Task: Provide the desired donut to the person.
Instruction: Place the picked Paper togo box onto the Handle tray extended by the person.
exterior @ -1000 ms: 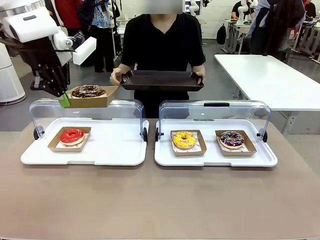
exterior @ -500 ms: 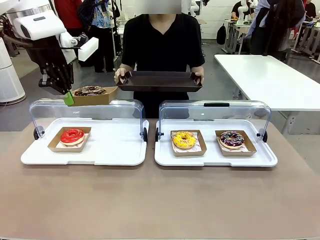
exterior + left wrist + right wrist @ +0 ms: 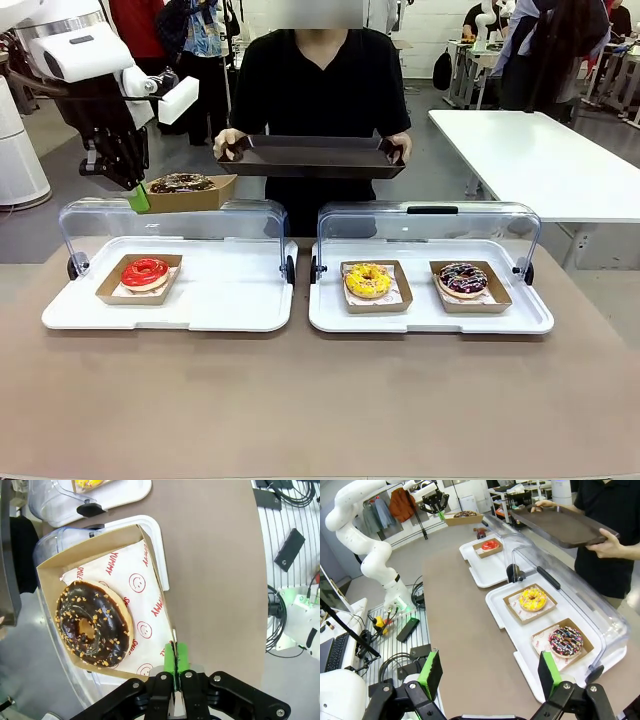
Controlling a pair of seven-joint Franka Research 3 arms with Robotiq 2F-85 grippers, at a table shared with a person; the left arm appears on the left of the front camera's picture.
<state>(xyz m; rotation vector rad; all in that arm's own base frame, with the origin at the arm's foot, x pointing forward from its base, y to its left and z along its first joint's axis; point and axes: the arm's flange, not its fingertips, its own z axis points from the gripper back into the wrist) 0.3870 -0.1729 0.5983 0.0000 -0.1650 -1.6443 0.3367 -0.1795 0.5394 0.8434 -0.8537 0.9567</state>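
Left end effector (image 3: 175, 651) is pinching the rim of the cardboard tray (image 3: 205, 196) at one edge, green pads pressed together on the thin wall. The chocolate donut (image 3: 92, 625), nut-sprinkled, sits inside on printed paper. That tray is up in the air, roughly level, over the raised clear lid of the left display case (image 3: 170, 318) – not touching it. The person (image 3: 322, 85) stands at the far side of the bench (image 3: 320, 400), holding a dark serving tray (image 3: 310, 157) in both hands at chest height; the cardboard tray is off to the robot's left of it, a bit lower, with a clear gap between them. Right end effector (image 3: 489, 674) is spread wide with nothing between the pads, hanging on the robot's side of the bench and looking toward the right display case (image 3: 430, 322). The left case holds a red donut (image 3: 145, 271) in its own cardboard tray, near the left end. The right case holds a yellow donut (image 3: 368, 279) and a dark sprinkled donut (image 3: 463, 277) side by side, each in a tray – both lids are flipped up.
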